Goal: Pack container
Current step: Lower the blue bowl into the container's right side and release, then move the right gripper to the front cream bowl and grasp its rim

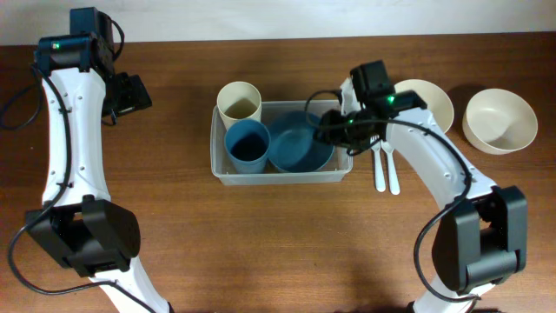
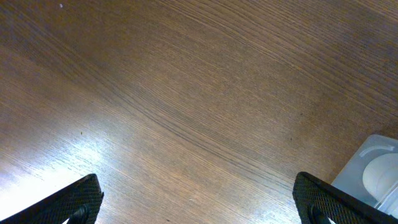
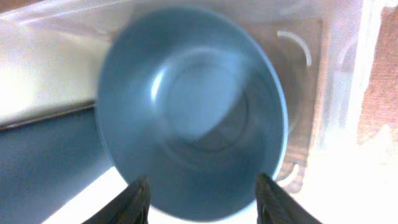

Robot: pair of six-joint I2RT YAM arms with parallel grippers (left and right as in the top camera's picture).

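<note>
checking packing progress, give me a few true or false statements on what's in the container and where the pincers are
1. A blue bowl lies in the container. True.
2. Both cream bowls are packed. False: the cream bowls stand on the table, right of the container.
3. The left pincer hovers over the container. False: the left pincer is over the table, well to its left.
4. The right pincer is open above the blue bowl. True.
</note>
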